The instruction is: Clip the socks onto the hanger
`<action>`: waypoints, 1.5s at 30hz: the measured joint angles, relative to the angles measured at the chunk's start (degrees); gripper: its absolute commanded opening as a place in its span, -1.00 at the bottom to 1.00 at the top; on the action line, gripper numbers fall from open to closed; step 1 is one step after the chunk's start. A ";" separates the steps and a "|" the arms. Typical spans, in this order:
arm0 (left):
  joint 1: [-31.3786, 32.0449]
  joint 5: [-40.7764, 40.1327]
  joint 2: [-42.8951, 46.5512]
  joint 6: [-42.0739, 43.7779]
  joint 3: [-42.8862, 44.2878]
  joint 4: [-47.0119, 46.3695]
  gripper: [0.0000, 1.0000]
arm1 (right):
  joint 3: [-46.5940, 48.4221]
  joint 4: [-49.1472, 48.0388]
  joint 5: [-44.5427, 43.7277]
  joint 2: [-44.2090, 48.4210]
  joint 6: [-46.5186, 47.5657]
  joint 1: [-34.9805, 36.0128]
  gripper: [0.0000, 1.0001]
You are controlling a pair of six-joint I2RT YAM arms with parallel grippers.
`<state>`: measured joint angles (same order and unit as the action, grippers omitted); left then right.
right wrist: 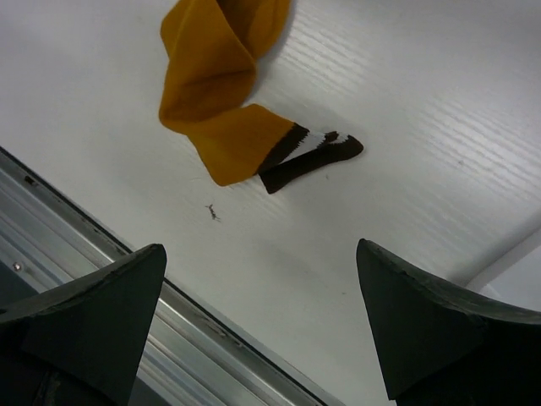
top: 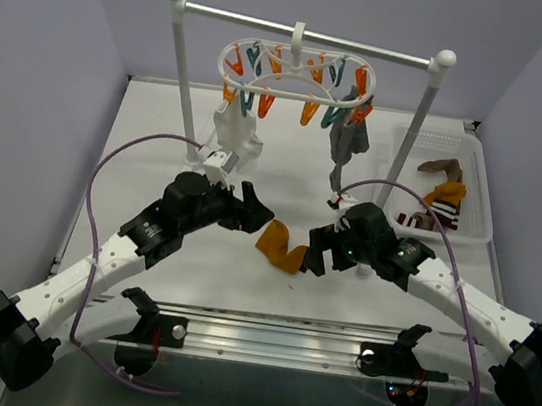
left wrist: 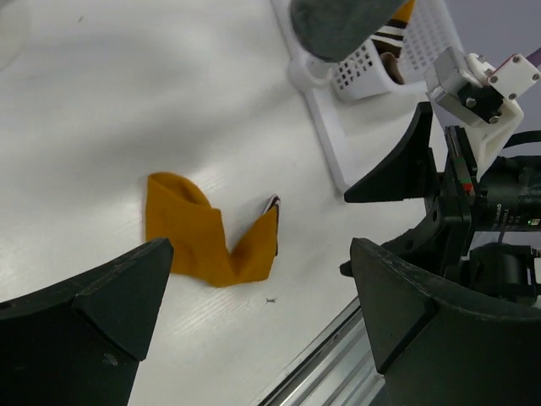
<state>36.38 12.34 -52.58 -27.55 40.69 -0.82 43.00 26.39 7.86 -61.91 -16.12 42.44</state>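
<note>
A mustard-orange sock with a dark striped cuff lies crumpled on the white table between my two grippers. It also shows as the mustard sock in the left wrist view and as the folded mustard sock in the right wrist view. My left gripper is open just left of it, and my right gripper is open just right of it. Neither gripper touches the sock. The hanger hangs from the rail with orange and teal clips. A white sock and a grey sock are clipped to the hanger.
The metal rail stand spans the back of the table on white posts. At the right stands a white perforated basket holding a brown sock and a striped orange sock. An aluminium rail runs along the near edge.
</note>
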 measured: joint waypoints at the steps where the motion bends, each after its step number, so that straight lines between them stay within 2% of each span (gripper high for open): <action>1: 0.11 -1.25 1.75 -1.62 -1.97 0.96 0.97 | 0.00 0.13 -0.57 -0.85 -0.52 0.00 1.00; 4: 0.26 -5.38 4.44 -5.14 -6.14 3.50 0.79 | 0.00 -0.02 -6.14 -5.25 -2.91 0.00 0.94; 6: 0.26 -8.57 3.52 -7.39 -7.85 4.61 0.62 | 0.00 -0.13 -10.32 -7.98 -4.28 0.00 0.76; 11: 0.26 -12.09 -5.01 -11.39 -9.97 3.56 0.43 | 0.02 -2.34 -17.05 -12.72 -4.81 0.00 0.56; 12: 0.26 -12.17 -7.67 -12.02 -10.08 2.62 0.33 | 0.02 -3.08 -17.88 -13.97 -4.70 0.00 0.50; 15: 0.26 -12.31 -14.27 -12.52 -9.92 -0.28 0.20 | 0.15 -5.11 -19.37 -17.84 -4.57 0.00 0.49; 19: 0.85 -12.61 -21.51 -12.26 -8.50 -1.11 0.19 | 0.15 -7.23 -19.41 -20.98 -3.98 0.00 0.54; 26: 3.91 -12.04 -29.68 -10.84 -4.61 -4.72 0.18 | 0.13 -12.02 -14.58 -21.29 -1.16 0.00 0.61; 28: 4.44 -11.43 -31.61 -10.73 -3.76 -5.70 0.10 | 0.13 -13.38 -13.55 -21.84 -0.52 0.00 0.59; 31: 5.27 -10.91 -34.93 -10.36 -1.75 -7.37 -0.25 | 0.13 -14.78 -13.22 -23.78 0.15 0.00 0.48; 32: 5.57 -10.88 -36.04 -10.16 -1.11 -7.65 -0.33 | 0.13 -15.10 -13.18 -24.65 0.33 0.00 0.30; 33: 5.77 -10.88 -37.03 -10.19 -0.66 -8.00 -0.49 | 0.39 -15.65 -13.18 -25.29 0.70 0.00 0.17; 34: 6.03 -10.88 -37.94 -10.12 -0.02 -8.52 -0.64 | 0.44 -16.20 -13.16 -25.62 0.96 0.00 -0.08; 35: 6.08 -10.84 -38.32 -9.75 0.26 -8.63 -0.95 | 0.44 -16.44 -13.33 -25.94 0.94 0.00 -0.23; 37: 6.32 -10.91 -39.06 -10.08 0.61 -8.85 -1.00 | 0.46 -17.03 -13.35 -26.36 1.42 0.00 -0.47; 38: 6.34 -11.17 -39.19 -9.73 0.76 -8.83 -1.00 | 0.57 -17.53 -13.27 -26.49 1.22 -0.17 -0.69; 40: 6.40 -12.00 -39.17 -9.79 0.83 -8.59 -1.00 | 0.76 -18.05 -13.03 -26.88 1.27 -0.33 -0.94; 45: 6.67 -18.53 -37.68 -9.86 2.38 -4.52 -1.00 | 0.35 -17.35 -10.62 -24.90 -0.24 -0.35 -0.99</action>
<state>43.05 -6.20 -90.26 -37.41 43.07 -5.34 43.35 9.04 -2.76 -86.80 -16.36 42.09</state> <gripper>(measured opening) 0.021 0.025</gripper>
